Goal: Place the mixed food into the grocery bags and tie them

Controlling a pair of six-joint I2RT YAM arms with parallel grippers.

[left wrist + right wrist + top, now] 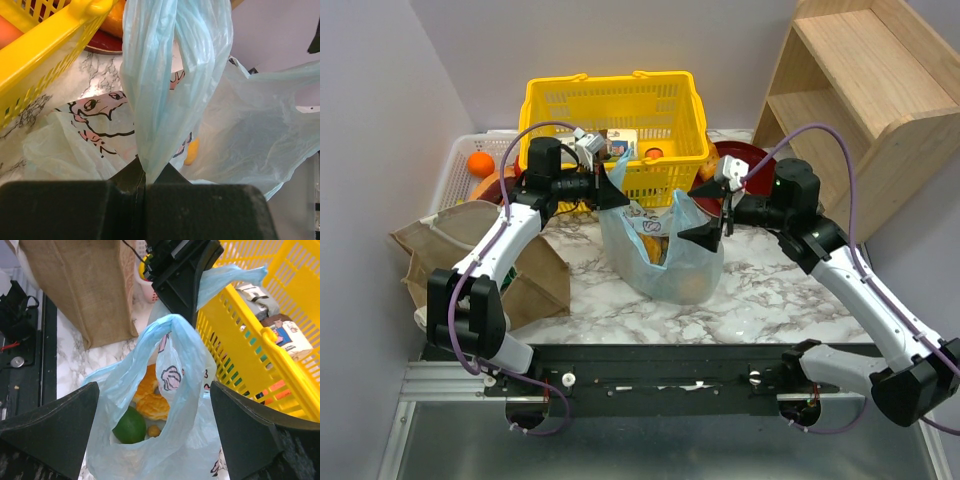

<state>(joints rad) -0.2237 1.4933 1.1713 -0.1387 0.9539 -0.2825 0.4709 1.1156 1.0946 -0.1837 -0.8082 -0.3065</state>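
The light-blue grocery bag (660, 262) with the pink cartoon stands on the marble table. My left gripper (616, 193) is shut on its left handle (165, 75), which is pulled up taut; the fingertips (145, 180) pinch the bunched plastic. My right gripper (716, 226) hangs open over the bag's right side. In the right wrist view its wide-apart fingers (50, 425) flank the free handle loop (187, 345) without touching it. Inside the bag lie a green fruit (131, 425) and an orange-brown piece of bread or pastry. The tan grocery bag (480, 262) lies at the left.
A yellow mesh basket (610, 105) with cartons stands just behind the blue bag, close to my left gripper. An orange (480, 163) sits in a white tray at the back left. A red plate (745, 160) and a wooden shelf (860, 90) are at the back right.
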